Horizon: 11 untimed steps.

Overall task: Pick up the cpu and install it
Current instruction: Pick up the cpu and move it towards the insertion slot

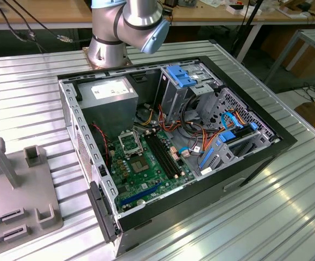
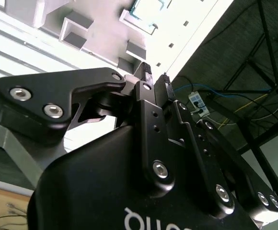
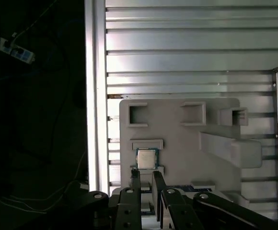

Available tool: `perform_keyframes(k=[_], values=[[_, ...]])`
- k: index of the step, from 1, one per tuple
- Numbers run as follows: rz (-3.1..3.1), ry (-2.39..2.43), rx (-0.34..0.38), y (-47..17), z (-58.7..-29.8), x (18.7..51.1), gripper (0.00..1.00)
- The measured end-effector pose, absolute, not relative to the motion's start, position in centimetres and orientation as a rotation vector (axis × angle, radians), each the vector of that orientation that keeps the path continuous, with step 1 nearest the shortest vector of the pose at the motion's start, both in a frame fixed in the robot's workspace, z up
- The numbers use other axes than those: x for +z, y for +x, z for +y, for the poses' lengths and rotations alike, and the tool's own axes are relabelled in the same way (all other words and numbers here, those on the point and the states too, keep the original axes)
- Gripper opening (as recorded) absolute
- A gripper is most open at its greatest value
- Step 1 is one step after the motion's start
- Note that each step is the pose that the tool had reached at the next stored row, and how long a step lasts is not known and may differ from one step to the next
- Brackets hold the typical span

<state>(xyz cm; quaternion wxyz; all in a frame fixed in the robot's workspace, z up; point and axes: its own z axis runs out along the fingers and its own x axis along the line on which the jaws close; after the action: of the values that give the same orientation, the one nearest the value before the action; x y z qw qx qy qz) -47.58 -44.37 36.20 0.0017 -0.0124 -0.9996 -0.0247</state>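
Where two low brackets rise from the grey tray, the cpu is seen lying flat between them, silver face up, in the first wrist view. Just beside it, the fingers are held slightly apart with a narrow gap at the tips, and nothing is gripped. The bracket nearer the fingers is partly hidden behind them, and it cannot be told whether the tray is touched.

Square pockets and a long slanted block are moulded into the same tray, which is set on a ribbed metal counter.

In the exterior view the tray is cut off at the exterior view's left. An open computer case is laid on its side next to it. A green circuit board is held in the case, with a silver-framed socket and long black memory slots. A grey power-supply box, blue-latched drive cages and a tangle of cables are also held there. The arm is cropped by the picture's upper edge.
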Motion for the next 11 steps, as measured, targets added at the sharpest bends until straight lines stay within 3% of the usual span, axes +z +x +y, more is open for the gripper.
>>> perform_keyframes(k=[10,11], values=[[-3.137,-0.040,-0.078,-47.57,-44.37,35.99,0.34],[-3.137,-0.040,-0.078,-47.57,-44.38,35.99,0.40]])
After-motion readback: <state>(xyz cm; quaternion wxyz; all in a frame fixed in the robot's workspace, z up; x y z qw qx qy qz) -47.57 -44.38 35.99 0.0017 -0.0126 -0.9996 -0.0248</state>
